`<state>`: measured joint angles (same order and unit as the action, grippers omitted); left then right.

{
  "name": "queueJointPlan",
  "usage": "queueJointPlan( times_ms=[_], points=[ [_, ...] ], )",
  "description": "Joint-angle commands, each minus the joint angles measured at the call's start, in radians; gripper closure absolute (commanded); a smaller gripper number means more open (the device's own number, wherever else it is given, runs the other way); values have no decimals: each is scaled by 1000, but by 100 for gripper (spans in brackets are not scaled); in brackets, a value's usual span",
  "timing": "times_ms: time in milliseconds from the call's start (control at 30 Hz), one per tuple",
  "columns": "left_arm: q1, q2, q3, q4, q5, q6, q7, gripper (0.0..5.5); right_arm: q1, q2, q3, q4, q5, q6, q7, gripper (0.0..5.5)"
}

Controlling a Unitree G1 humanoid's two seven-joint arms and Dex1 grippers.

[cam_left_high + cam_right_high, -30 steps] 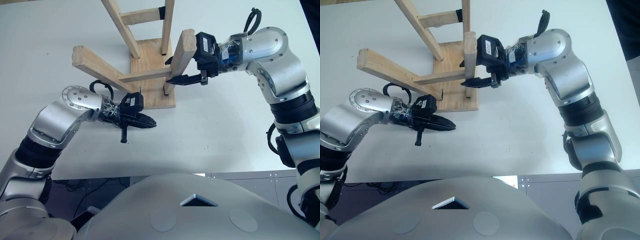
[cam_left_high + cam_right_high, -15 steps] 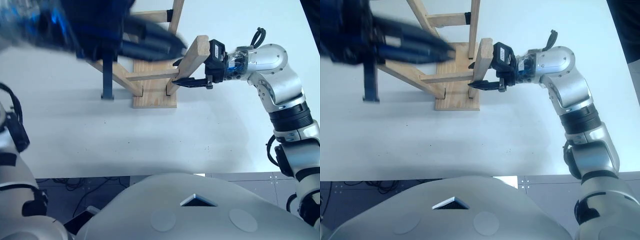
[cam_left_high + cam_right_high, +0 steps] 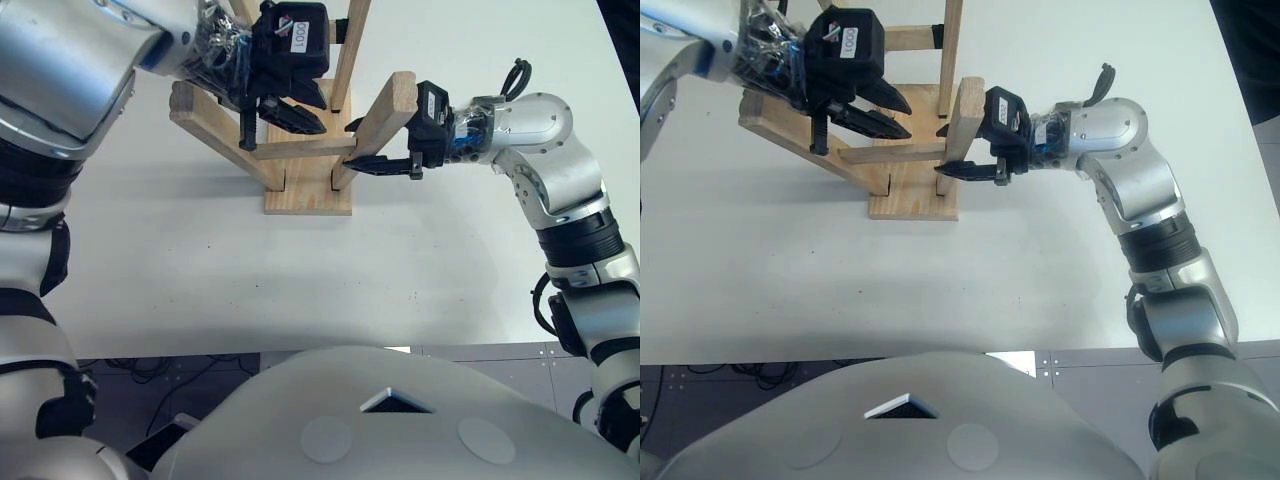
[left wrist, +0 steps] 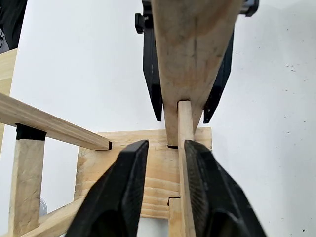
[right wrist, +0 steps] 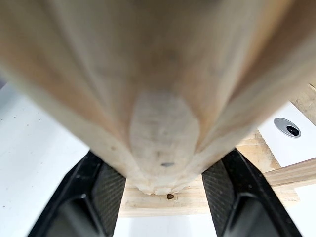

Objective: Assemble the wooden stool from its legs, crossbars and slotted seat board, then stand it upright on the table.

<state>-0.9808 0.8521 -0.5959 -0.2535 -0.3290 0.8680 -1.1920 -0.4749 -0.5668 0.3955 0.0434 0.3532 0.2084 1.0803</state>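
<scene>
My left gripper [image 3: 318, 118] has its two fingers [image 4: 121, 192] parted and holds nothing. It hangs just above the near crossbar [image 3: 300, 150], tips pointing toward 3 o'clock, and the bar lies under the gap, close to one finger. My right gripper [image 3: 350, 142] comes in from 3 o'clock and is clamped on the near right leg [image 3: 385, 115], one pad [image 5: 103, 192] pressed to each side of the wood. That leg leans toward 1 o'clock, its lower end set in the seat board [image 3: 310, 195]. The crossbar runs from it toward 9 o'clock into the near left leg [image 3: 210, 120], which leans toward 10 o'clock. The seat board lies flat on the white table [image 3: 200, 260] at my 12 o'clock, legs pointing up, with two more legs [image 3: 350, 40] rising at its far side.
</scene>
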Motion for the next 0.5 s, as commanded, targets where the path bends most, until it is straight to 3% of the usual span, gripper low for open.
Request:
queueJointPlan(
  times_ms=[33, 300, 500],
  points=[
    [24, -8, -22, -21, 31, 25, -20, 386, 99, -51, 87, 76, -157, 101, -38, 347],
    [46, -50, -85, -33, 77, 39, -35, 384, 101, -50, 92, 71, -161, 105, -43, 347],
    [60, -73, -127, 25, 160, -16, -29, 476, 104, -50, 93, 67, -158, 107, -44, 347]
  ],
)
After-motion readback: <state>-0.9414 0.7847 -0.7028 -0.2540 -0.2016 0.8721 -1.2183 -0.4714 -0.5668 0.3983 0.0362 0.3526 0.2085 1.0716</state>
